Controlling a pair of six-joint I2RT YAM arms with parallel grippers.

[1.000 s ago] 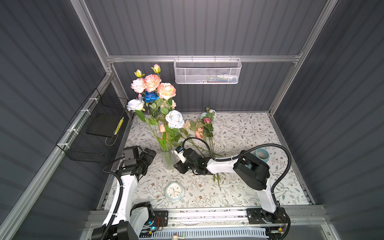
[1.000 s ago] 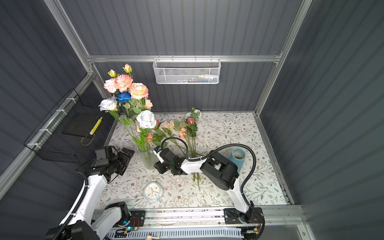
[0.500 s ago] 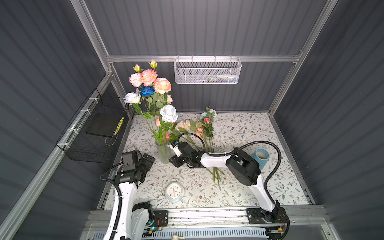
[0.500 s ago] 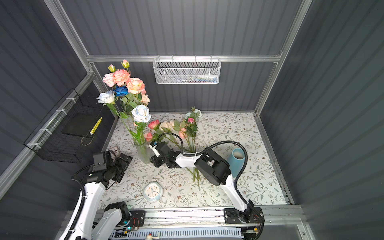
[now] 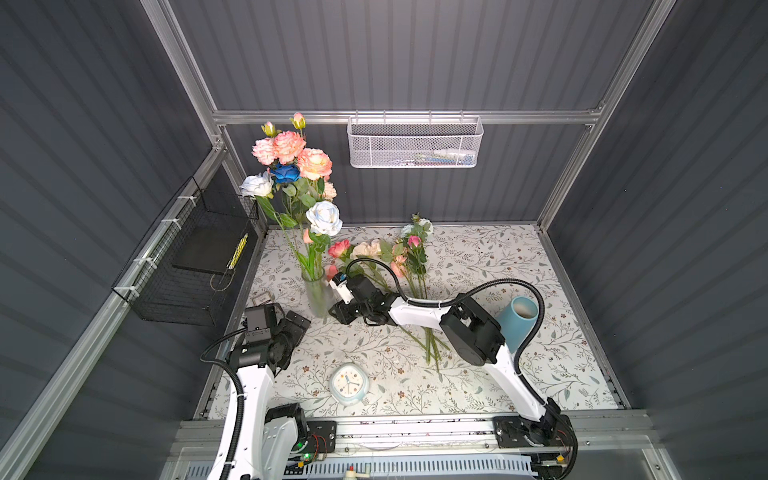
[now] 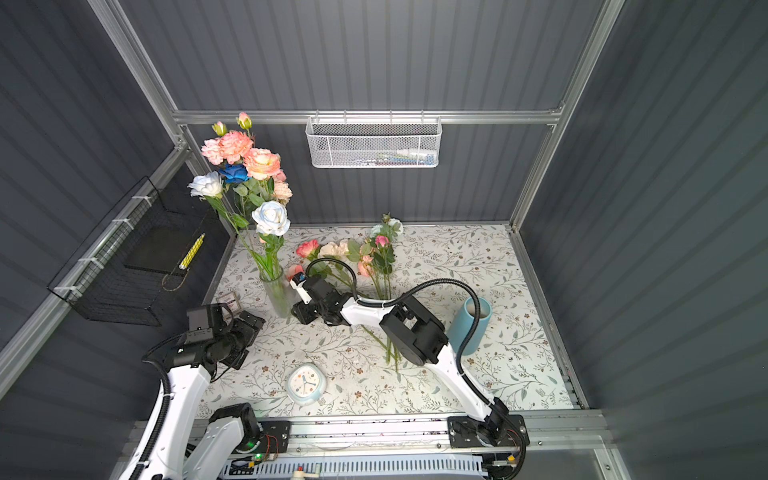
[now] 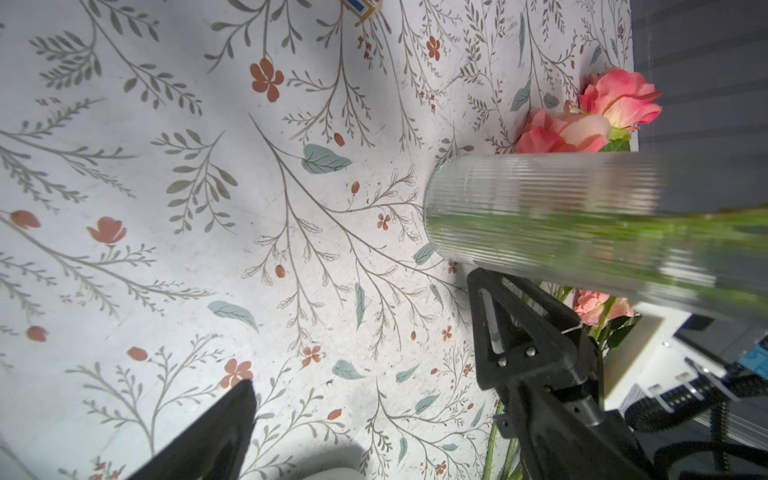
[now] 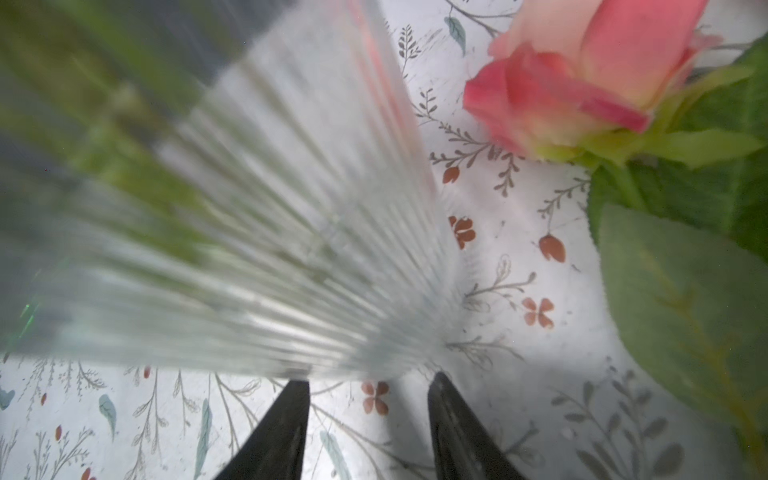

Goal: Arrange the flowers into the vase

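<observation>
Right tool (image 8: 370, 382), jaws half-spread and empty, sits at the foot of the ribbed glass vase (image 5: 318, 295). The left tool (image 5: 298, 323), wide, hangs near on the vase's other side. Several flowers (image 5: 297, 166) stand in the vase, and loose flowers (image 5: 409, 266) lie on the floral-print counter (image 5: 498, 257). The right tool is shifting the vase toward the back left. Next, grasp a loose stem low. Grey ribbed walls (image 5: 415, 62) and a white mesh basket (image 5: 415, 143) lie behind.

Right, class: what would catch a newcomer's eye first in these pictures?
The tall bouquet of coral, white and blue blooms, standing in a ribbed glass vase on the left. Next, the loose flowers lying on the floral tablecloth in the middle, and the right claw beside the vase's foot.
</observation>
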